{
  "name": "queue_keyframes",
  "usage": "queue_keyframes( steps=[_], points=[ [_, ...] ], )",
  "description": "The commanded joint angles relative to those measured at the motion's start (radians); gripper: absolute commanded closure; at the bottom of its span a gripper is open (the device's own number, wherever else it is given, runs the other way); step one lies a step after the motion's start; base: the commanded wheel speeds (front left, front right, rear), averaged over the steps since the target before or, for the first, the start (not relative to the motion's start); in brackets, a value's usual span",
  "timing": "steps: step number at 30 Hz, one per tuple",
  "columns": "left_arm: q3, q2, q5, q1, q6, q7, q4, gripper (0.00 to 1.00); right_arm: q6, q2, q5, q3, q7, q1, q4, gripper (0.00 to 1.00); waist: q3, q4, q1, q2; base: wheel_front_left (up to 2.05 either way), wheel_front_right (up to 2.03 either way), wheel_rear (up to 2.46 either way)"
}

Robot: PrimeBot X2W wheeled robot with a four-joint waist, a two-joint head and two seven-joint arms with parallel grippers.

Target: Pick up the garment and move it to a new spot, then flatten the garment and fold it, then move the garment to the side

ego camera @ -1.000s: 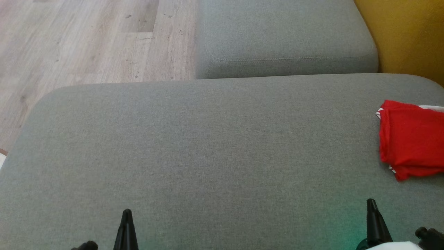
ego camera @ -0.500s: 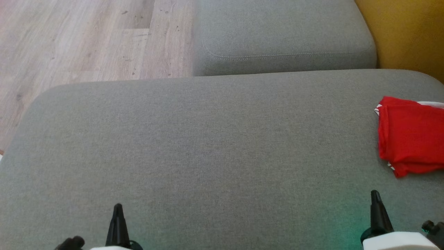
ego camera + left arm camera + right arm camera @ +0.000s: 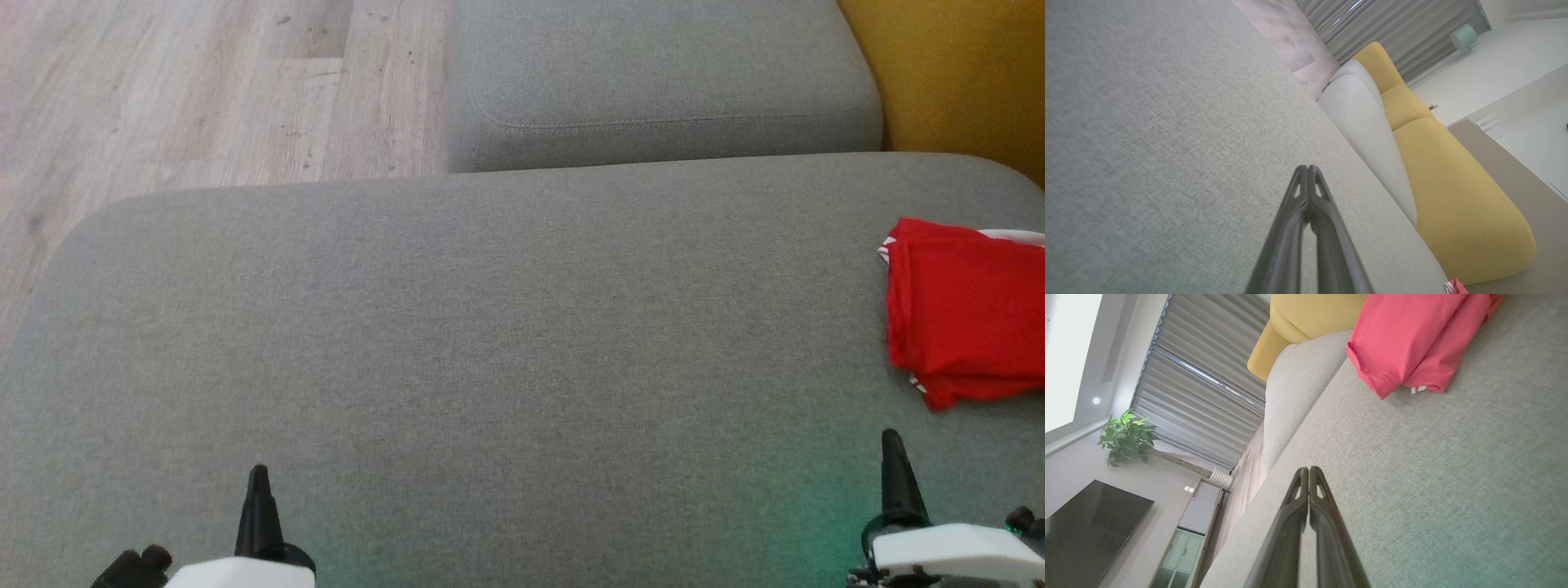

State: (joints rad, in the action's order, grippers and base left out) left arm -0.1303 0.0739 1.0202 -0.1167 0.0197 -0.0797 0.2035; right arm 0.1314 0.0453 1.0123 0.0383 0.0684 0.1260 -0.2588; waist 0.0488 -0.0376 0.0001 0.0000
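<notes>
Note the red garment (image 3: 963, 310), folded into a compact stack at the far right of the grey seat cushion (image 3: 490, 327), cut off by the head view's right edge, with a sliver of white trim at its near corner. Compare with the 2 earlier head pictures and put the upward, slightly leftward slide of the whole scene down to the camera, not to the cloth: no visible change in the stack's shape or its place on the cushion. Count in, too, more of both pale forearms along the bottom edge than 1 second ago. See the left gripper (image 3: 259, 482) at the lower left and the right gripper (image 3: 891, 445) at the lower right, both over bare cushion, jaws pressed together to a single point and holding nothing. Confirm in each wrist view: fingertips meeting, no cloth between. Place the right gripper near the garment but clear of it, the left well apart. Judge from this: folded, set to the side and released, so most likely the very end of the task, with nothing left to grasp beyond a last look at the stack's neatness.
</notes>
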Motion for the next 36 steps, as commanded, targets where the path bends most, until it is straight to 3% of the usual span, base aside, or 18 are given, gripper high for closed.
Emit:
queue_keyframes(
  steps=[1, 36],
  points=[
    [0.03, 0.011, 0.028, 0.06, 0.01, 0.005, -0.024, 1.0, 0.0, 0.022, 0.031, -0.007, -0.01, -0.067, 0.03, 1.0, -0.001, 0.001, 0.0, 0.0, 0.0, 0.0, 0.0],
    [0.141, 0.009, 0.421, 0.166, 0.076, 0.105, 0.018, 1.0, -0.001, 0.024, 0.417, 0.029, -0.108, -0.175, 0.02, 1.0, -0.035, 0.025, -0.0001, 0.0, 0.0, 0.0, 0.0]
  ],
)
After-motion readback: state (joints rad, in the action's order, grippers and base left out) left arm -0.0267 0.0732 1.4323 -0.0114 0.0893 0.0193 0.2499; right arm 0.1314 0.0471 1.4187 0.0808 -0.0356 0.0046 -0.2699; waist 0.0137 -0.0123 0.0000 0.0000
